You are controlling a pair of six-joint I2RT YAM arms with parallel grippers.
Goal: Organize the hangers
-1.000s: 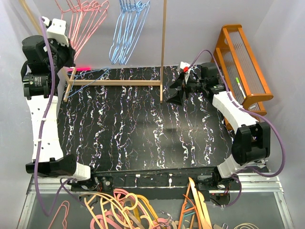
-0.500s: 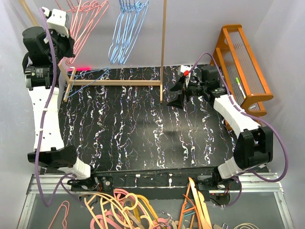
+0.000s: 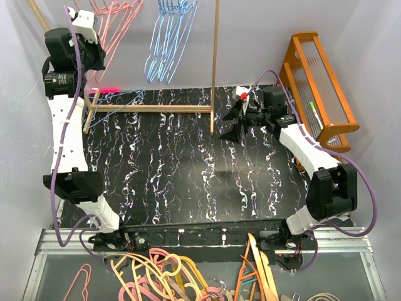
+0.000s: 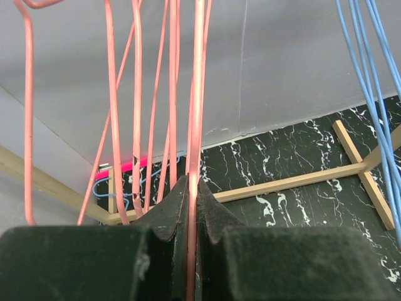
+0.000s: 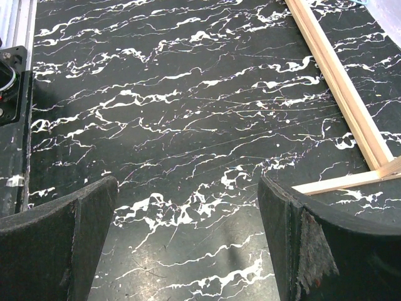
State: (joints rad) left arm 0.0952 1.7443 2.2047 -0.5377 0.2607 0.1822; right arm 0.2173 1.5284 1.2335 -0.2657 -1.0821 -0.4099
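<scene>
The bench (image 3: 175, 175) carried a wooden rack (image 3: 150, 108) along its far edge. The pink hangers (image 3: 116, 25) hung over the far-left corner, with the blue hangers (image 3: 166, 44) just beside them. Your left gripper (image 4: 191, 191) was clamped on one pink hanger (image 4: 195, 94), probably to seat it; the rail was out of view. Your right gripper (image 5: 188, 213) stood wide and empty. Next, confirm the hook has caught before you release.

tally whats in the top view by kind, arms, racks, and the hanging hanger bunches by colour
robot arms: 2 (left arm, right arm)
pink-red hanger bunch: 1
light blue hanger bunch: 1
wooden rail stand: 1
orange rack: 1
total: 6
</scene>
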